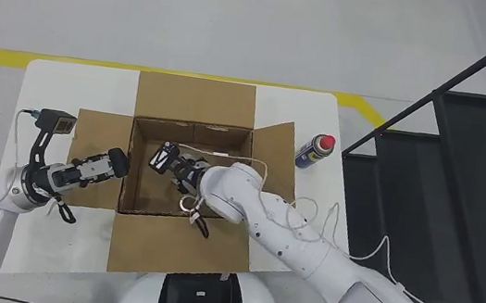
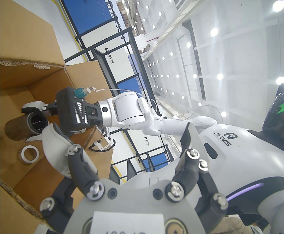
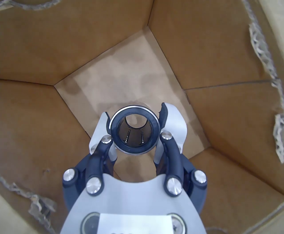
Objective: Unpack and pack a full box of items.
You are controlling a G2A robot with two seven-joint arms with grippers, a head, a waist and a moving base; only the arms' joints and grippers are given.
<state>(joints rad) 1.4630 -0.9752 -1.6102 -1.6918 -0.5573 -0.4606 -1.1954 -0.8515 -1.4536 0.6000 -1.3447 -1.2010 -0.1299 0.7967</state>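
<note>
1. Sitting open on the table (image 1: 74,90), the cardboard box (image 1: 195,107) has its flaps folded out. The floor below the right wrist looks bare.
2. Right gripper (image 3: 135,115): inside the box, clamped across the metal cylinder (image 3: 135,132).
3. Left gripper (image 1: 116,163): fingers spread, holding nothing, just beside the box's left wall.
4. Spray can (image 1: 315,150): on the table beyond the right flap.
5. Metal cylinder: hollow and smooth, so probably slippery. Travel vertically, clear of the walls, grip unrelaxed.
</note>
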